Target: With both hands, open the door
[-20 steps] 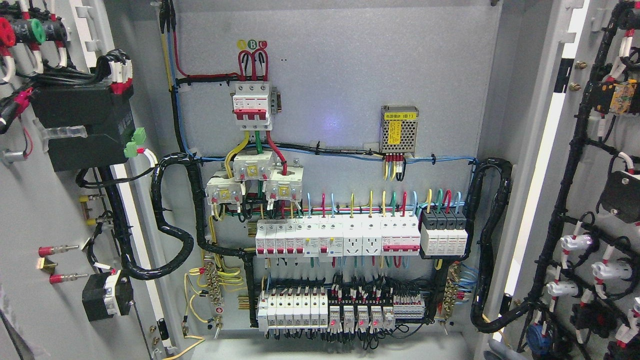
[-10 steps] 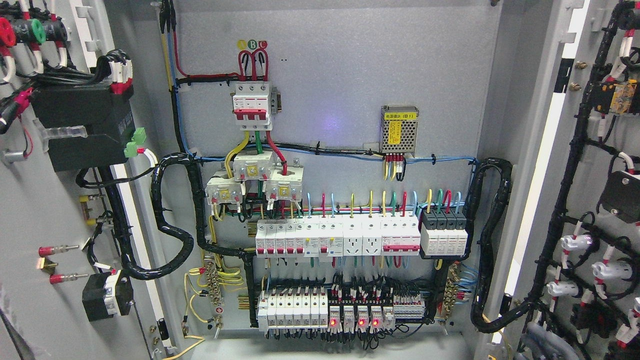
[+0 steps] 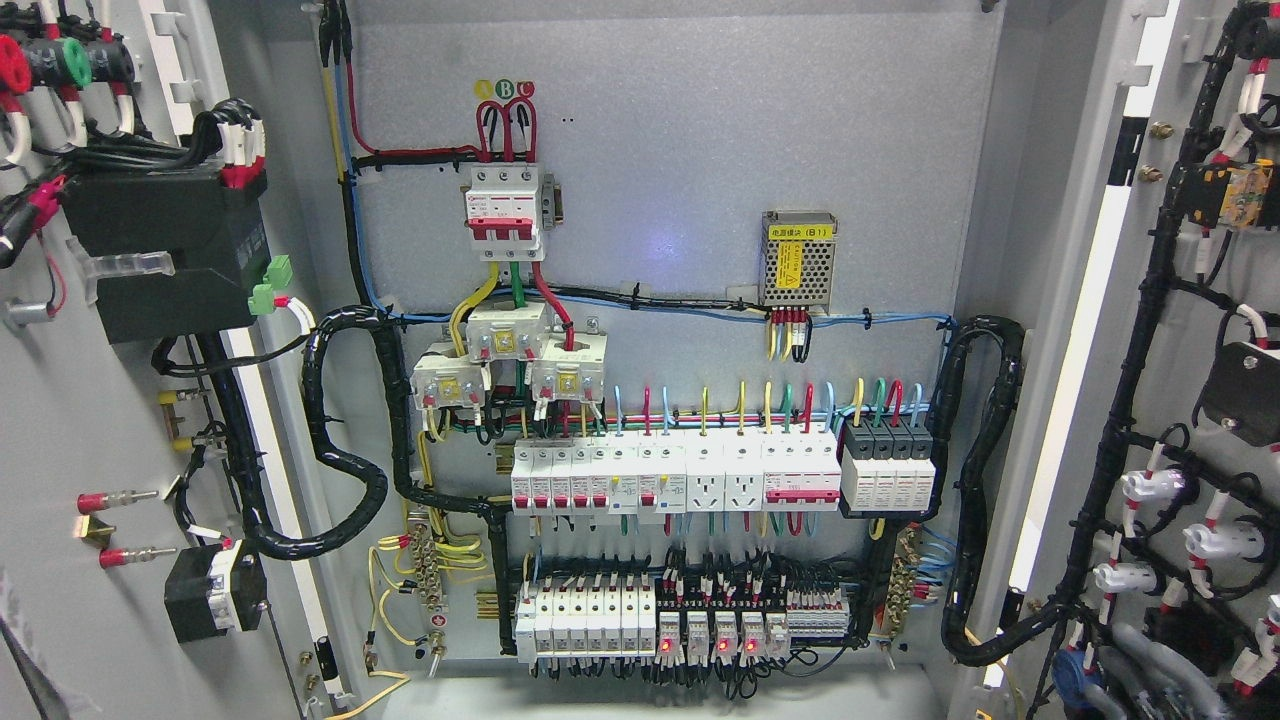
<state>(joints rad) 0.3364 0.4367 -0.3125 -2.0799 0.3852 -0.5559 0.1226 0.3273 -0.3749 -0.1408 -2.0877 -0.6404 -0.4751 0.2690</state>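
At the lower right edge, grey fingers [image 3: 1150, 660] of the right hand show in front of the right door [image 3: 1180, 330]; I cannot tell whether they are apart or curled. The right door and the left door [image 3: 60, 420] both stand swung wide open. Beyond them, the cabinet's back panel [image 3: 680, 150] carries a red-and-white breaker [image 3: 503, 212] and rows of wired modules [image 3: 675, 478].
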